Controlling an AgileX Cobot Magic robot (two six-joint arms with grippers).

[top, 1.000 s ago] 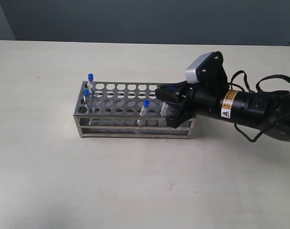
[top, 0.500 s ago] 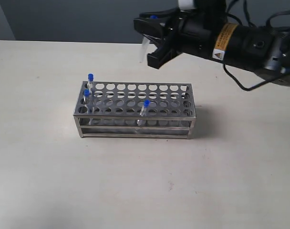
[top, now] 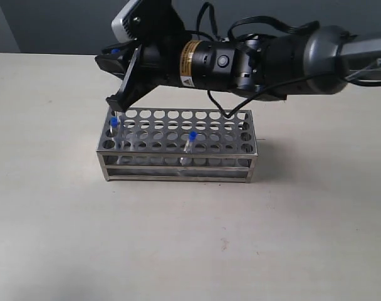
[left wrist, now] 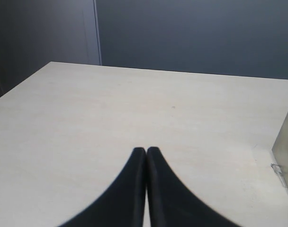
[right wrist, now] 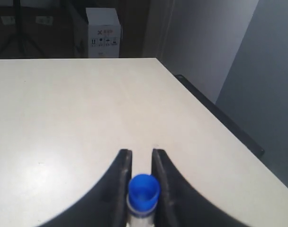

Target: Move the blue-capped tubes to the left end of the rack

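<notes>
Blue-capped tube (right wrist: 143, 190) pinched in right gripper (top: 113, 80), hovering over 9 o'clock end of rack (top: 178, 168) for insertion; left gripper (left wrist: 146, 151) fingers pressed together, parked idle.

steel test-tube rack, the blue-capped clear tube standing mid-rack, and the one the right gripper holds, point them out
shiny steel test-tube rack (top: 178, 173), exterior view, front lower rail
mid-rack blue-capped clear tube (top: 192, 135), exterior view, its cap
held blue-capped clear tube (right wrist: 143, 189), right wrist view, top of cap

The exterior view looks steeply down at the worktop (top: 178, 238) and whole rack (top: 178, 135) from mid-distance; each wrist view peers low along its fingers (left wrist: 134, 189) across the worktop; the left shares the rack's end
</notes>
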